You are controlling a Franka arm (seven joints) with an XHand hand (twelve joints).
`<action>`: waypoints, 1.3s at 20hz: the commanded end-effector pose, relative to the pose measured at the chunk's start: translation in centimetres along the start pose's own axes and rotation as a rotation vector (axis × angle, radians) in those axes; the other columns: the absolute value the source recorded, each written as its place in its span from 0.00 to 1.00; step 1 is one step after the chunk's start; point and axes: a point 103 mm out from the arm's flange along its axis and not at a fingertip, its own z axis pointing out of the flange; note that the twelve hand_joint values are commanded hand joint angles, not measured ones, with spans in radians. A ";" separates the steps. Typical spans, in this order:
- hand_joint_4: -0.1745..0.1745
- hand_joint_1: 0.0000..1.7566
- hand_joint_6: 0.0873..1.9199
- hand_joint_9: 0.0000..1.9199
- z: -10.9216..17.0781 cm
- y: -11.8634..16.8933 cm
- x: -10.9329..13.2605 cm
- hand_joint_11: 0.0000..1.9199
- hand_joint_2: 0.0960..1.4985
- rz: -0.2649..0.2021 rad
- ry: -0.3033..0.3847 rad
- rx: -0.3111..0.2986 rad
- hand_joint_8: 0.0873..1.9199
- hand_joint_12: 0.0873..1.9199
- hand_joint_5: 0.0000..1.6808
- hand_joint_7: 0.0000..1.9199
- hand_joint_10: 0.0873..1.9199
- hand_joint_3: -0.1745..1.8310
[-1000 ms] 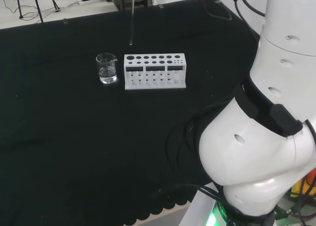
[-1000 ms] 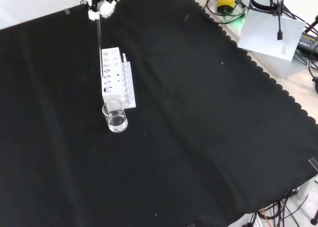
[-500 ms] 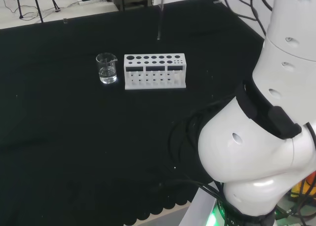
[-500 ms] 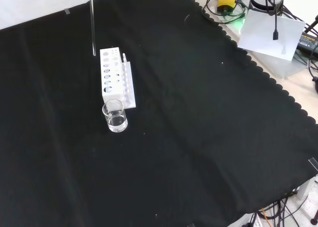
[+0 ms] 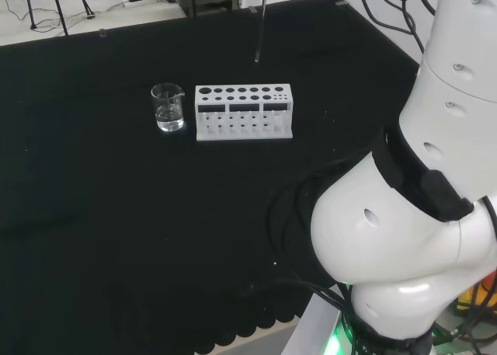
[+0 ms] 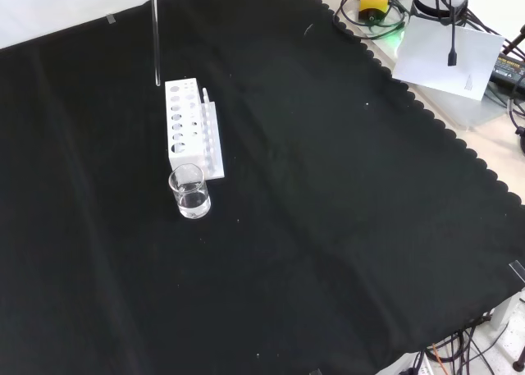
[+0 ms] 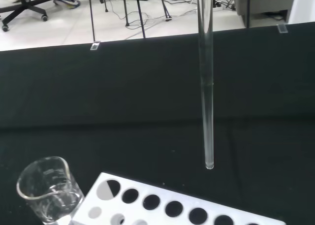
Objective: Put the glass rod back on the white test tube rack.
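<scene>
The glass rod point(image 7: 205, 87) hangs upright and clear of the white test tube rack point(image 5: 244, 111), its lower tip in open air above and beyond the rack's top plate rather than over any hole. The rod runs out past the upper edge of every view, so whether the robot hand is closed round it, or how far its fingers are open, cannot be told. The main risk is misalignment: if the rod descends from this position, its tip is likely to meet the black tabletop point(image 6: 328, 227) or the solid plate between holes, which could chip the glass, tilt it in the grasp or shove the rack. A sideways correction carries a second risk (the beaker point(image 5: 168, 107) stands just beside one end of the rack, holding clear liquid), since a pushed rack could knock it over.
</scene>
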 end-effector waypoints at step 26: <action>0.00 0.75 0.00 0.85 3.8 -2.2 -4.5 0.86 0.72 0.081 0.023 0.054 0.56 0.33 0.83 0.59 0.40 0.00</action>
